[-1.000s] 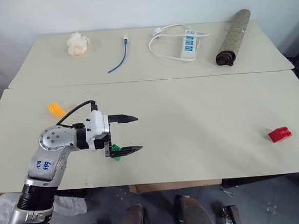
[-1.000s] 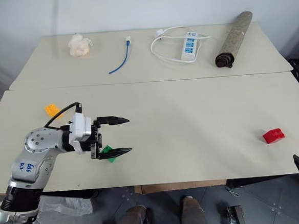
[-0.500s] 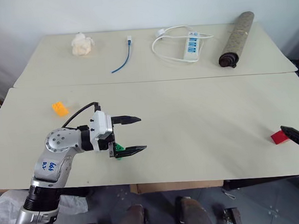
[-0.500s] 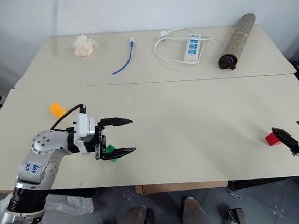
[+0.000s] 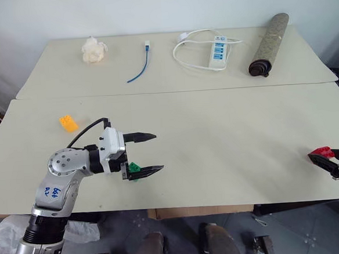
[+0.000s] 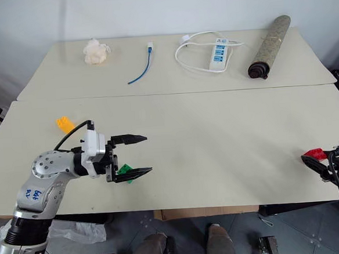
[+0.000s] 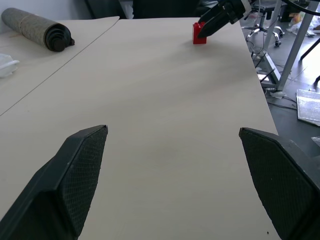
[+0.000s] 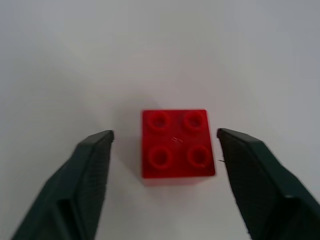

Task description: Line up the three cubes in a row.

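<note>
Sitting between the right gripper's point(image 8: 162, 150) spread fingers, untouched: red cube point(image 8: 175, 143), at the table's point(image 5: 228, 129) right edge | left gripper point(image 5: 151, 153) held wide open, green cube point(image 5: 134, 167) just beside its lower finger | yellow cube point(image 5: 68, 123) seen far left

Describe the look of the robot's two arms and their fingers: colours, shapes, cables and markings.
The left arm is silver-grey metal with rounded joints and blue handwriting on its forearm. A black cable loops to a white wrist block, which carries the left gripper with two long, tapered black fingers; their inner pads are finely textured. The right gripper has matching black fingers, a white housing and a black cable.
</note>
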`<state>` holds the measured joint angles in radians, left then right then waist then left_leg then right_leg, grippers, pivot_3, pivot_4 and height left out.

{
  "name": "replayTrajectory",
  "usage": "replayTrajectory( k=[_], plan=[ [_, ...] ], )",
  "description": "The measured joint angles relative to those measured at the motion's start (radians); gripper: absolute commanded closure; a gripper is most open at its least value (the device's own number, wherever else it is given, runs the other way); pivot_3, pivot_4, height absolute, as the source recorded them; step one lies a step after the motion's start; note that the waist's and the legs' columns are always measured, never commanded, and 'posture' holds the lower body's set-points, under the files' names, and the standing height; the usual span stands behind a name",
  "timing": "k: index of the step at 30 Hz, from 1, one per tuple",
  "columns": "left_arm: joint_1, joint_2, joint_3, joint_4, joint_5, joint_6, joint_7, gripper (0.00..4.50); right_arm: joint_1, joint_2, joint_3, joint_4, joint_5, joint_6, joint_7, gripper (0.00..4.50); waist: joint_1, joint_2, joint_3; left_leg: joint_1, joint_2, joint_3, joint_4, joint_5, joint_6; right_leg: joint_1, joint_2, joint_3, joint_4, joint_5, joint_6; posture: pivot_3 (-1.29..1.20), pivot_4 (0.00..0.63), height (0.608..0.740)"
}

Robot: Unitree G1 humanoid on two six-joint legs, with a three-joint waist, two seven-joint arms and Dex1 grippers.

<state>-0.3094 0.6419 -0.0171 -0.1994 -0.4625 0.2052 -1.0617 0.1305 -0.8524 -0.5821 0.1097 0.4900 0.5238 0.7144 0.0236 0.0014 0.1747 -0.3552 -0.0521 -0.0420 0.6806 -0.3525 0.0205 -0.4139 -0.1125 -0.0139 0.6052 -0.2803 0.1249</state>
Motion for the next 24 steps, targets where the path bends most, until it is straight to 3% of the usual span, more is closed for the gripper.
replayTrajectory(
  k=[3,5,8,13,15,18,21,24],
  plan=[
    [0.0,0.002,0.0,0.0,0.0,0.0,0.0,0.0,-0.013,0.0,0.02,0.026,-0.019,-0.035,0.034,3.03,-0.001,0.0,0.0,0.0,0.0,0.0,0.0,0.0,0.0,0.0,0.0,0.0,0.0,0.0,0.0,0.0,0.15,0.74],
    [0.0,0.006,0.001,0.0,0.001,0.0,0.0,0.0,-0.022,-0.006,0.03,0.04,-0.015,-0.053,0.1,3.01,-0.002,0.0,0.0,0.0,0.0,0.0,0.0,0.0,0.0,0.0,0.001,0.0,0.0,0.0,0.0,0.0,0.15,0.74],
    [0.009,0.032,0.023,0.011,0.001,-0.002,-0.004,0.0,-0.058,-0.096,0.121,-0.028,0.024,-0.096,0.35,3.01,-0.018,0.005,0.003,0.001,0.001,0.002,0.0,0.0,0.0,0.0,0.002,0.0,0.001,0.0,0.0,0.0,0.15,0.74],
    [0.033,0.037,0.048,0.056,0.007,-0.025,-0.011,0.0,-0.353,-0.192,0.371,-0.112,-0.022,-0.15,0.567,3.01,-0.034,0.004,0.004,0.002,0.004,0.002,0.0,0.0,-0.002,0.0,0.003,-0.004,0.001,0.0,0.0,0.0,0.15,0.74],
    [0.049,0.04,0.058,0.068,0.021,-0.034,-0.001,0.0,-0.54,-0.155,0.539,-0.129,-0.084,-0.133,0.606,3.01,-0.033,0.003,0.004,0.001,0.005,0.0,0.0,0.0,-0.004,-0.001,0.003,-0.004,0.0,0.0,0.0,0.0,0.15,0.74],
    [0.082,0.037,0.066,0.034,0.024,-0.033,0.021,0.0,-0.7,-0.045,0.729,-0.148,-0.17,-0.125,0.617,3.01,-0.025,0.003,0.005,-0.002,0.005,-0.003,0.0,-0.001,-0.006,-0.003,0.003,-0.004,0.0,-0.001,-0.002,0.0,0.15,0.74],
    [0.114,0.039,0.08,0.0,0.023,-0.022,0.037,0.0,-0.748,0.023,0.854,-0.129,-0.236,-0.138,0.629,3.01,-0.005,0.003,0.005,-0.017,0.002,-0.006,0.004,-0.001,-0.005,-0.015,0.001,-0.006,0.006,-0.001,-0.002,0.0,0.15,0.74],
    [0.143,0.046,0.103,-0.019,0.021,-0.001,0.059,0.0,-0.759,0.045,0.89,-0.069,-0.273,-0.174,0.644,3.01,0.003,0.002,0.005,-0.02,-0.003,-0.007,0.004,0.0,-0.002,-0.017,-0.001,-0.009,0.005,-0.001,-0.002,0.0,0.15,0.74]
  ],
)
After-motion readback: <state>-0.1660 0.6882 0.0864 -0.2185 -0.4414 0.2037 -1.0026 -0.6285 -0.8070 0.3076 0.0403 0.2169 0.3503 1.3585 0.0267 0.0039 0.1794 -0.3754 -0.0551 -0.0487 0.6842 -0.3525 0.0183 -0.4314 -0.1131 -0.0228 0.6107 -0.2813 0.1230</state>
